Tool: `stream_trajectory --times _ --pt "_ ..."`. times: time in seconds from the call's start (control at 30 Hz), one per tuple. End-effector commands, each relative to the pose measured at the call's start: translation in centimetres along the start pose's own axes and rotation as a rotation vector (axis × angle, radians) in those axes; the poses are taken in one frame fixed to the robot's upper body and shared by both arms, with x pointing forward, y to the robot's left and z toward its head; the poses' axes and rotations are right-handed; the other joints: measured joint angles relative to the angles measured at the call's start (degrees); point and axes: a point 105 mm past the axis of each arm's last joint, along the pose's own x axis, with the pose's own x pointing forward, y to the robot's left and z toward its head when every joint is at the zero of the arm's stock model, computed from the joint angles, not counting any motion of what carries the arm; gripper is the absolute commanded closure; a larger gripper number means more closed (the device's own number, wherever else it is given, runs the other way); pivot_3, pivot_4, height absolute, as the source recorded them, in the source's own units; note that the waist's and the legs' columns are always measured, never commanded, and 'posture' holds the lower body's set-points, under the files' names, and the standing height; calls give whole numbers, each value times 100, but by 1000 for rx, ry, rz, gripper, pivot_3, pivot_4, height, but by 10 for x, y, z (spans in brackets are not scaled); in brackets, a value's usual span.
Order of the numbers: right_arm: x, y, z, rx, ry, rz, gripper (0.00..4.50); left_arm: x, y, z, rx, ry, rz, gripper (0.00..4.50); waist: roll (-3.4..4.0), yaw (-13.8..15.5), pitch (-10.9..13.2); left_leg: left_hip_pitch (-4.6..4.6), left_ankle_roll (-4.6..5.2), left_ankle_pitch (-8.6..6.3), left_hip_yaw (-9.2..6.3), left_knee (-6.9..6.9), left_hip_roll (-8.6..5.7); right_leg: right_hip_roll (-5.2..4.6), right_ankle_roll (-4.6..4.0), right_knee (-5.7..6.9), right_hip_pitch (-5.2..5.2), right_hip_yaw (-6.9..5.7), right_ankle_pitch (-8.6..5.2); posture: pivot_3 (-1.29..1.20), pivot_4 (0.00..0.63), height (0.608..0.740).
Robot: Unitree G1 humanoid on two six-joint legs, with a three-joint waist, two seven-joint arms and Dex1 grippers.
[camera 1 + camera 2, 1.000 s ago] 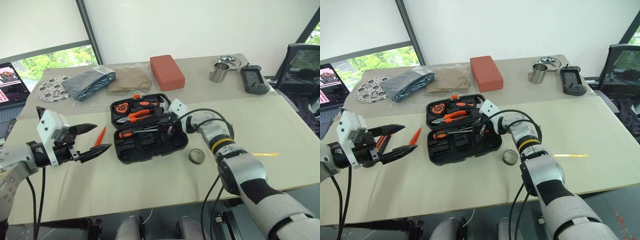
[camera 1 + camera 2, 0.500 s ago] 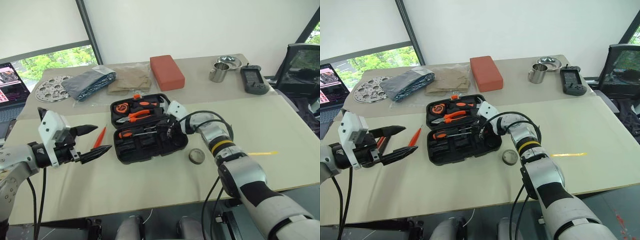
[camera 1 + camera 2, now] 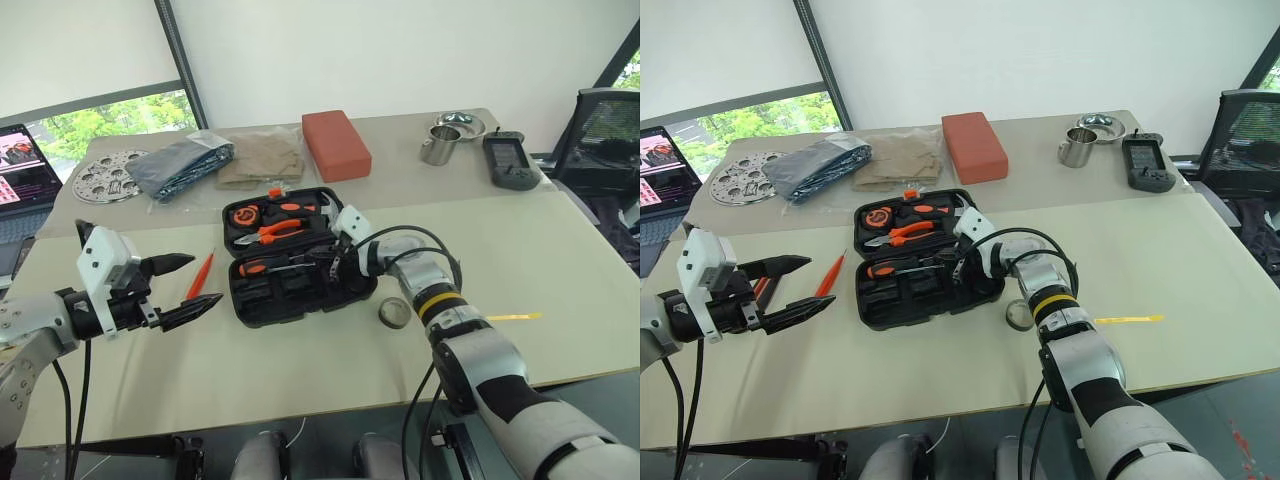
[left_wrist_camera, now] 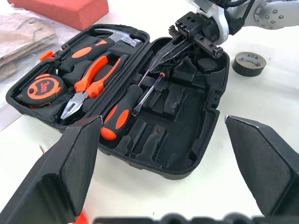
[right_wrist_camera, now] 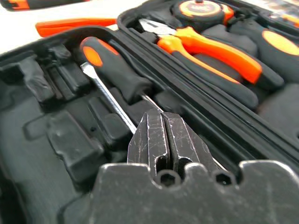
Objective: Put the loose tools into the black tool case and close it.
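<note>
the black tool case point(image 3: 300, 262) is lying open on the table point(image 3: 560, 260), near its middle, with both halves facing up. the far half is holding a hammer point(image 4: 119, 39), orange-handled pliers point(image 4: 88, 79) and a round orange tape measure point(image 4: 39, 89). the near half is carrying one silver-shafted screwdriver point(image 4: 122, 113) with an orange-black handle, seated along the hinge side; the other moulded slots in that half are showing bare black plastic.

the right gripper point(image 3: 338, 267) is reaching into the near half of the case from the right side, its fingers point(image 5: 161, 140) pressed together with nothing visibly held between them — the tips are sitting just beside the screwdriver's metal shaft. whether they are touching it cannot be told.

the left gripper point(image 3: 190, 282) is hanging above the table to the left of the case, well apart from it, with its fingers point(image 4: 74, 163) spread wide and empty.

loose items on the table:
- a slim all-orange screwdriver point(image 3: 203, 271) is lying just left of the case, between it and the left gripper.
- a small dark grey tape roll point(image 3: 393, 313) is lying flat just off the case's near right corner, beside the right arm.

at the far side of the table a red-orange block point(image 3: 336, 144), folded bags point(image 3: 215, 160), a metal cup point(image 3: 437, 146) and a black handheld device point(image 3: 508, 161) are resting — all clear of the case.
</note>
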Motion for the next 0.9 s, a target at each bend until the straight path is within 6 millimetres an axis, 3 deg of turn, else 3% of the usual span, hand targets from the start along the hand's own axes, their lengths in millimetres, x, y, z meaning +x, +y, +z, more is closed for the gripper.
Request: stream_trajectory --times 0.03,0.23,0.37,0.57,0.6,0.67,0.77,0.9 --pt "-6 -1 -34 31 159 -24 4437 -4 3 10 56 -12 18 0 -1 7 -1 3 0 0 0 1 0 0 0 0 3 0 0 0 150 736" --pt "-5 5 -47 8 223 -16 4437 -3 3 9 55 -11 18 0 -24 18 -20 32 0 -1 -1 1 0 -3 -2 0 24 -1 -1 0 150 736" --pt "-3 -2 -13 26 41 -35 4437 -5 8 4 35 -22 62 0 -29 20 -23 41 0 -1 -2 0 2 -6 -5 0 24 -2 -3 0 150 736" --pt "-22 -12 45 -2 -221 -19 4437 -13 31 -21 -9 -8 260 0 -24 7 -15 1 1 -1 -1 -5 4 -5 -6 3 -3 2 -2 0 150 736" --pt "-26 -12 51 -11 -241 -12 3897 -15 37 -24 -11 -9 304 0 -24 8 -14 -1 1 -1 -1 -6 4 -5 -6 3 -5 2 -2 0 150 736" --pt "-35 -11 64 -49 -282 -2 3446 -20 50 -32 -12 3 394 0 -25 1 -14 -1 1 -1 -1 -9 7 -4 -6 2 -6 2 -2 0 150 736" --pt "-49 -11 79 -103 -314 -25 2347 -24 66 -46 -39 27 511 0 -25 -4 -14 2 0 -1 -1 -16 9 -4 -6 0 -6 2 -2 0 150 736" --pt "-64 1 88 -151 -315 -22 1035 -3 63 -65 -92 51 511 0 -26 21 -14 2 0 -1 -1 -19 6 -10 -5 -2 -6 1 -2 0 150 736"
